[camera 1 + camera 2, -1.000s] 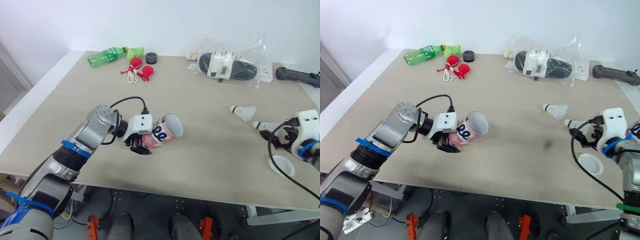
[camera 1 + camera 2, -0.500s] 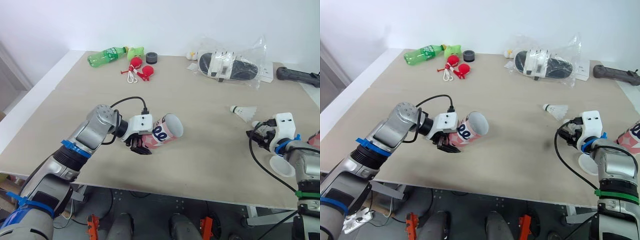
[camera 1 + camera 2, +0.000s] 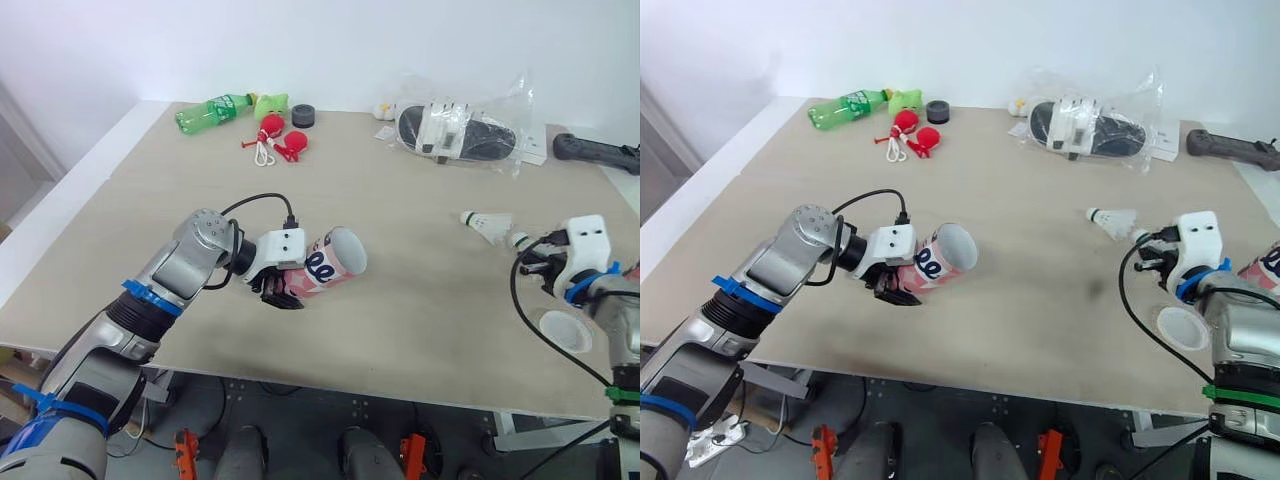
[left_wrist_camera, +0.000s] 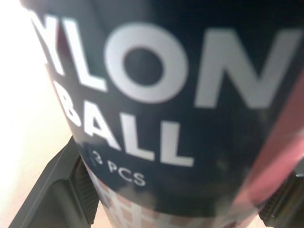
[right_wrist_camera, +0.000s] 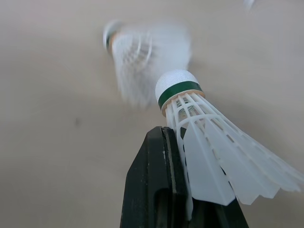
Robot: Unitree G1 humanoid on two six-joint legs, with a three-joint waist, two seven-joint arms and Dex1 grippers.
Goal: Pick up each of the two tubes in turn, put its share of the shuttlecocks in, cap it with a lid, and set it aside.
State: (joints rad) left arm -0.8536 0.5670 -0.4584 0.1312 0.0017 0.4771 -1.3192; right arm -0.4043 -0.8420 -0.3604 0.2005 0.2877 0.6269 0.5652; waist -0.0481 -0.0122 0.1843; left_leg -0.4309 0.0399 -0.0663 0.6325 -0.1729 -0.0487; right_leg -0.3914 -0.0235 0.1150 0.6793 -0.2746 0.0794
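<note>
My left gripper is shut on a pink tube over the table's middle left. The tube lies tilted, its open mouth facing right. In the left wrist view the tube's label sits close between the fingers. My right gripper is at the right, shut on a white shuttlecock by its skirt, with the cork pointing left. A second shuttlecock lies on the table just beyond it. A white lid lies near the front right edge. A second pink tube shows at the right border.
At the table's back stand a green bottle, red toys with a cord, a black roll and bagged slippers. A black handle lies at the far right. The table's right edge is close to my right arm.
My right gripper has shut on the shuttlecock that lay by the right edge. The left arm and its tube have stayed put.
</note>
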